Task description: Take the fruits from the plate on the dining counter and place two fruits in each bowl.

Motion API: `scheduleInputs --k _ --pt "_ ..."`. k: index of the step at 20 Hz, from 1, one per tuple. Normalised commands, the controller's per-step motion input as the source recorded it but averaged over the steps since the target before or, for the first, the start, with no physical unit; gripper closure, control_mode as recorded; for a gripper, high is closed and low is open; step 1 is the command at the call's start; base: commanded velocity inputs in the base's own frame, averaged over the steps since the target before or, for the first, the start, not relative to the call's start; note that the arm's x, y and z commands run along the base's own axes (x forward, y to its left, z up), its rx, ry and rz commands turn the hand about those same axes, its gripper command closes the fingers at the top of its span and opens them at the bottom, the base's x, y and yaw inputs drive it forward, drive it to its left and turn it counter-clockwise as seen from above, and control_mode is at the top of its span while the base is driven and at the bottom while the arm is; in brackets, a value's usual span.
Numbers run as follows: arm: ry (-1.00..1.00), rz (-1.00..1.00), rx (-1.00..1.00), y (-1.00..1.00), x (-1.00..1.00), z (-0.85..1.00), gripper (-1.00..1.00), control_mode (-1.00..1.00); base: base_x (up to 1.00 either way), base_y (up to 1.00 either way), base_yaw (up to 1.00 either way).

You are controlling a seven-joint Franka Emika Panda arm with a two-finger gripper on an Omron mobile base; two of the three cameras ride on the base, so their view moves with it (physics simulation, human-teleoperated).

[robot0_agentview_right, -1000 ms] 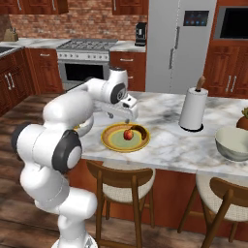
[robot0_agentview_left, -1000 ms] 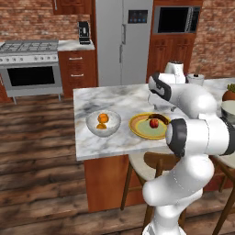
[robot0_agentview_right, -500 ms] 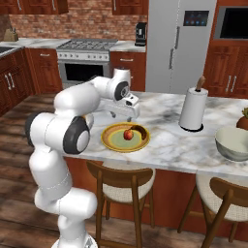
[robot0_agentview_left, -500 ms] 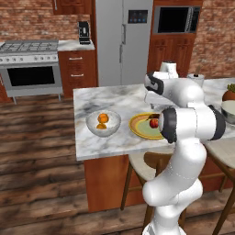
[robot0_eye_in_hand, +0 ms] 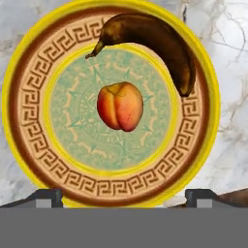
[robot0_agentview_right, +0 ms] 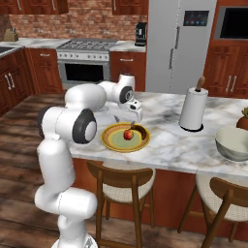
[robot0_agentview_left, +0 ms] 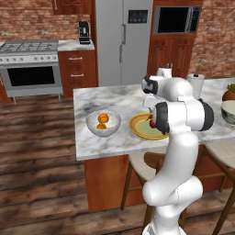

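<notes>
The yellow plate (robot0_eye_in_hand: 29, 160) lies straight under my gripper (robot0_eye_in_hand: 123, 198), whose jaws are open and hold nothing. A reddish fruit (robot0_eye_in_hand: 120, 106) sits at the plate's centre, and a dark brown curved fruit (robot0_eye_in_hand: 160, 43) lies along its rim. From the right base view, the gripper (robot0_agentview_right: 130, 119) hovers just above the plate (robot0_agentview_right: 112, 141) and the reddish fruit (robot0_agentview_right: 128, 134) on the dining counter (robot0_agentview_right: 164, 145). The whitish bowl (robot0_agentview_left: 92, 127) holds two orange fruits (robot0_agentview_left: 103, 119), left of the plate (robot0_agentview_left: 137, 128). The grey bowl (robot0_agentview_right: 235, 143) stands far right.
A paper towel roll (robot0_agentview_right: 193, 109) stands on the counter behind and right of the plate. Stools (robot0_agentview_right: 121, 181) are tucked under the near edge. Stove, fridge and wall cabinets lie beyond the counter.
The hand has stayed over the plate with its jaws wide. The arm's elbow has swung a little toward the counter.
</notes>
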Motion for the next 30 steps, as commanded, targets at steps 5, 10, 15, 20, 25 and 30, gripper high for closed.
scheduleInputs --k 5,10,15,20,25,30 --pt "0.09 0.00 0.00 0.00 0.42 -0.43 -1.00 -1.00 0.00 0.00 0.00" --pt "0.08 0.00 0.00 0.00 0.22 -0.13 -1.00 -1.00 0.00 0.00 0.00" --pt "0.04 0.00 0.00 -0.15 0.21 -0.24 -1.00 -1.00 0.00 0.00 0.00" --pt "0.11 0.05 0.00 -0.10 0.18 -0.36 -1.00 -1.00 0.00 0.00 0.00" --pt "0.04 0.05 0.00 -0.01 0.02 -0.28 -1.00 -1.00 0.00 0.00 0.00" --pt "0.00 0.01 0.00 0.00 -0.03 -0.25 -1.00 -1.00 0.00 0.00 0.00"
